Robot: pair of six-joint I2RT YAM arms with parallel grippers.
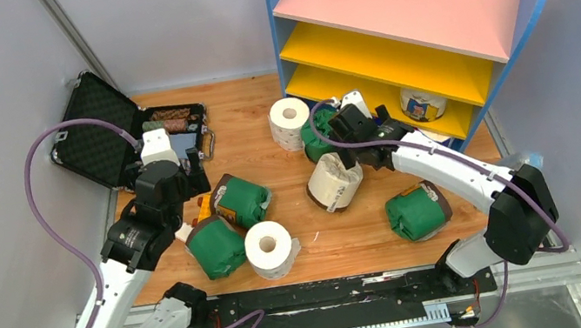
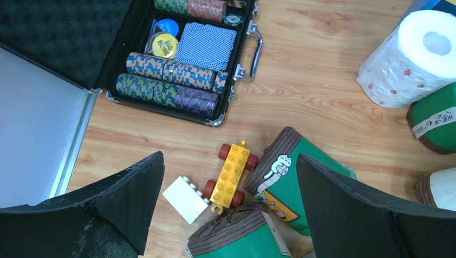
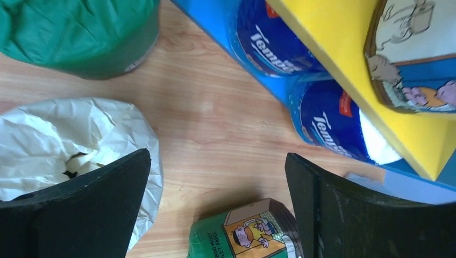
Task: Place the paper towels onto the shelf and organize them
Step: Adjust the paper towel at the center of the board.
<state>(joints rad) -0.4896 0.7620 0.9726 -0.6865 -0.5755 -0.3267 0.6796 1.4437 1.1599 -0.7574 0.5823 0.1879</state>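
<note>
mostly loose: paper towels [image 1: 216, 246] scattered over the wooden table [image 1: 259, 125], three blue-and-white rolls [image 1: 423, 103] low on the shelf [image 1: 281, 7]. left gripper [image 2: 228, 166] and right gripper [image 3: 216, 161] gape wide, empty; bare wood under the right one.

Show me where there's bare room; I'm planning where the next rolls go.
The pink top board and upper yellow board look bare; the lower yellow board is free left of its one roll. The table is bare between the black case and the shelf. Mid-table, around the green rolls, is crowded.
</note>
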